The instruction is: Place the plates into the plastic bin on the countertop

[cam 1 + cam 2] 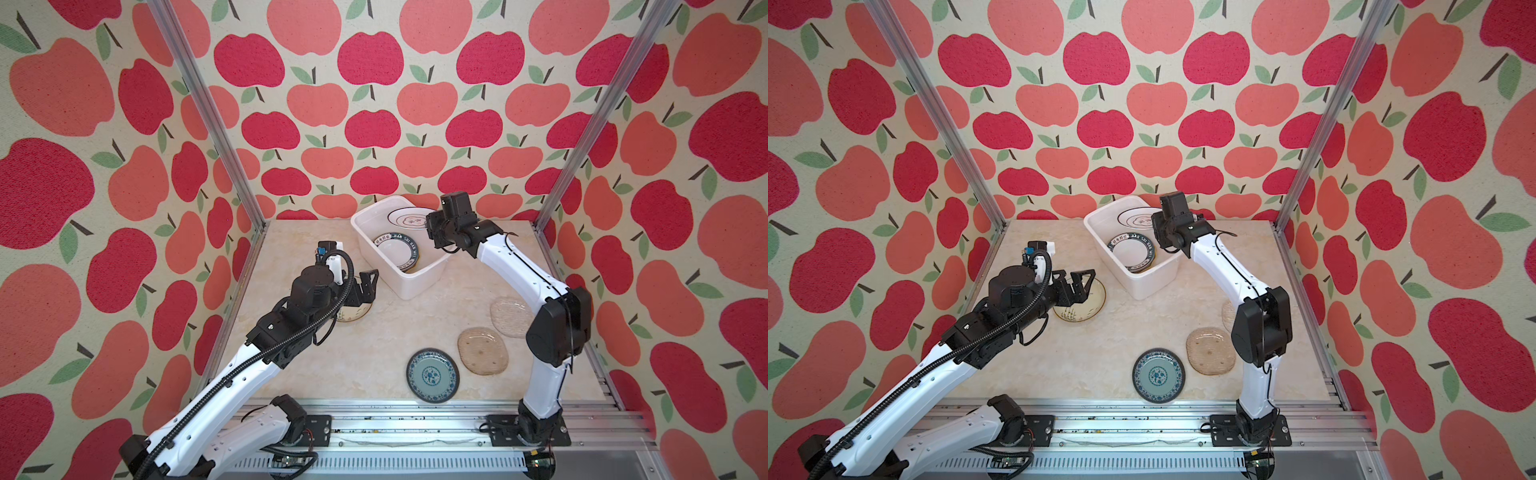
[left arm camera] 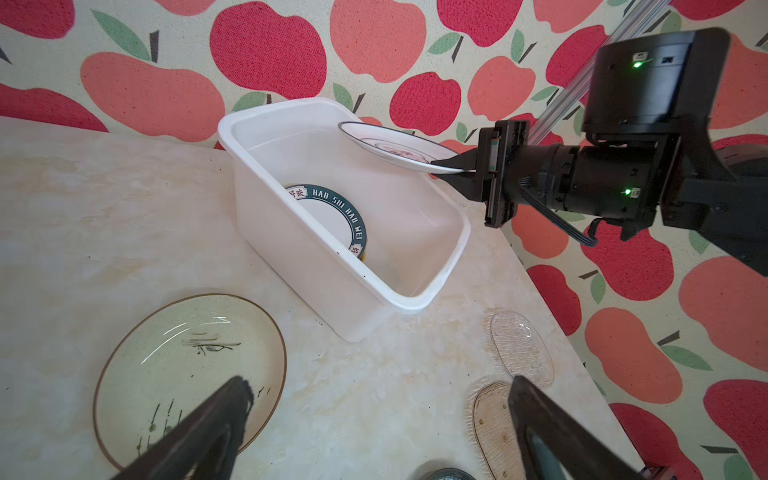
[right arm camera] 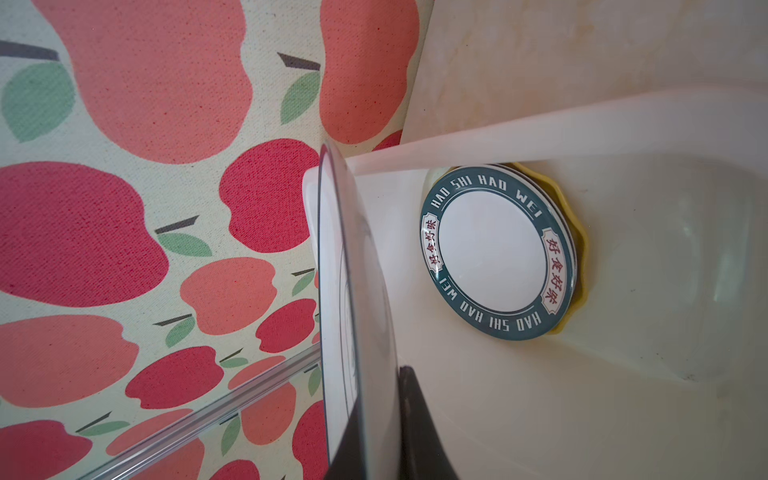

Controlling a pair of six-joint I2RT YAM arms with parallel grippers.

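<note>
In both top views, the right hand (image 1: 429,226) grips a white plate (image 1: 405,218) by its rim above the plastic bin (image 1: 409,282), upper centre of the desk (image 1: 332,365); the left hand (image 1: 368,289), spread wide, hovers over a cream plate (image 1: 359,313), centre left. Left wrist view: a lettered plate (image 2: 328,216) lies inside the plastic bin. Right wrist view: the white plate (image 3: 353,291) appears edge-on, the lettered plate beyond it.

Over bin (image 1: 1144,282), right claw (image 1: 1155,226) held white plate (image 1: 1136,217); left claw (image 1: 1079,286) spread above cream plate (image 1: 1090,309) on tabletop (image 1: 1100,353).
</note>
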